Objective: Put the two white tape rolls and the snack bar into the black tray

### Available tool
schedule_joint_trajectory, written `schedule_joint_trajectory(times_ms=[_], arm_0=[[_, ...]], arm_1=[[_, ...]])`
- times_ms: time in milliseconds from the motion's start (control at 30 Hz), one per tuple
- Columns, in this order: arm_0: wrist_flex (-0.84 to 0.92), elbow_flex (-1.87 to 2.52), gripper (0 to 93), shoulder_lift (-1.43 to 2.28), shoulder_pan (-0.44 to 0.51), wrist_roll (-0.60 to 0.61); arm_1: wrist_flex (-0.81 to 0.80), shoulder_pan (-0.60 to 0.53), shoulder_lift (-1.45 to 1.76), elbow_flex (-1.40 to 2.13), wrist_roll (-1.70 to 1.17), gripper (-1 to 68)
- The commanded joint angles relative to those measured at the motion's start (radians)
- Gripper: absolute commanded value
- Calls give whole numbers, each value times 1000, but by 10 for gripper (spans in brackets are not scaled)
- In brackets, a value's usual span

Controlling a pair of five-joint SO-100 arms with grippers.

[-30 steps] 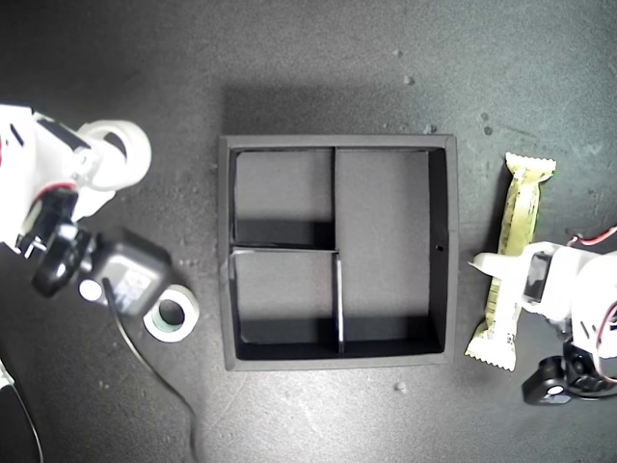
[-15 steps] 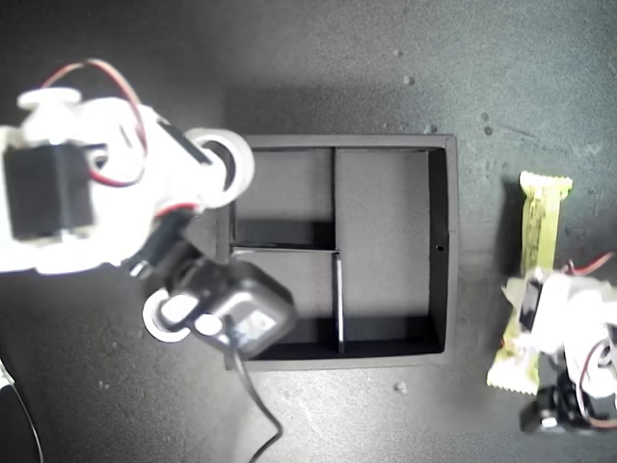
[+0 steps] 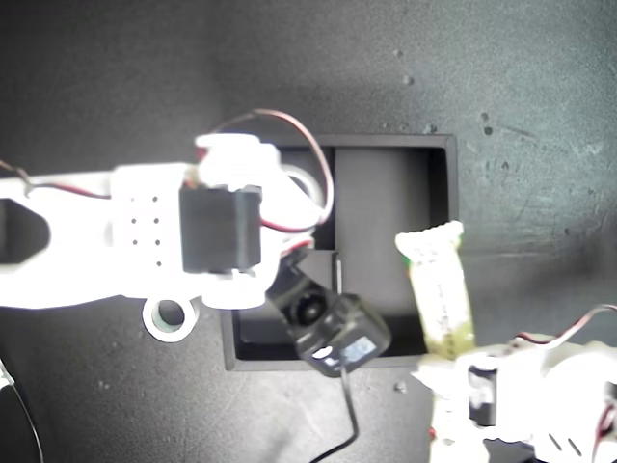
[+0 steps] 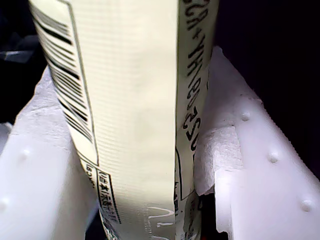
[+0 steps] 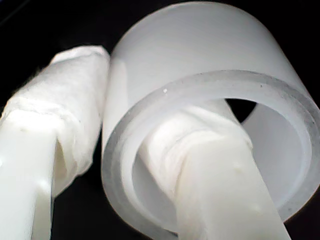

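The black tray point(image 3: 442, 241) sits mid-scene in the exterior view, largely covered by my second arm, which reaches in from the exterior view's left. My first arm comes up from that view's lower right corner.

The snack bar point(image 3: 439, 289) is pinched between the fingers of my first gripper point(image 4: 190, 200); in the first wrist view the wrapper point(image 4: 135, 115) fills the gap, with one padded finger point(image 4: 35, 150) pressed on its barcode side and the other point(image 4: 230, 150) on its printed side. In the exterior view the bar sticks out from those fingers over the tray's long compartment, its crimped end the farthest part from them.

The wide tape roll point(image 5: 200, 100) is held by my second gripper point(image 5: 145, 165): one padded finger point(image 5: 210, 170) goes through the hole, the other point(image 5: 60, 125) presses on the outer wall, so the roll's wall is clamped between them. In the exterior view a bit of that roll point(image 3: 299, 183) shows past the arm, over a small compartment.

The small tape roll point(image 3: 170, 316), with its greenish core, lies on the dark tabletop point(image 3: 116, 77) outside the tray, well apart from both sets of fingers and partly under my second arm.
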Motion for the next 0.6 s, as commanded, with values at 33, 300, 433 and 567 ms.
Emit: schedule_joint_trajectory(times_ms=[33, 300, 433, 567], arm_0=[[20, -69, 6, -9, -2, -18], [20, -32, 161, -6, -12, -21], [20, 37, 199, 41, -11, -25], [21, 110, 205, 141, -11, -15]], arm_1=[[-21, 12, -49, -91, 11, 8], [67, 26, -49, -49, 34, 239], [183, 31, -49, -64, 21, 370], [291, 38, -49, -137, 3, 356]])
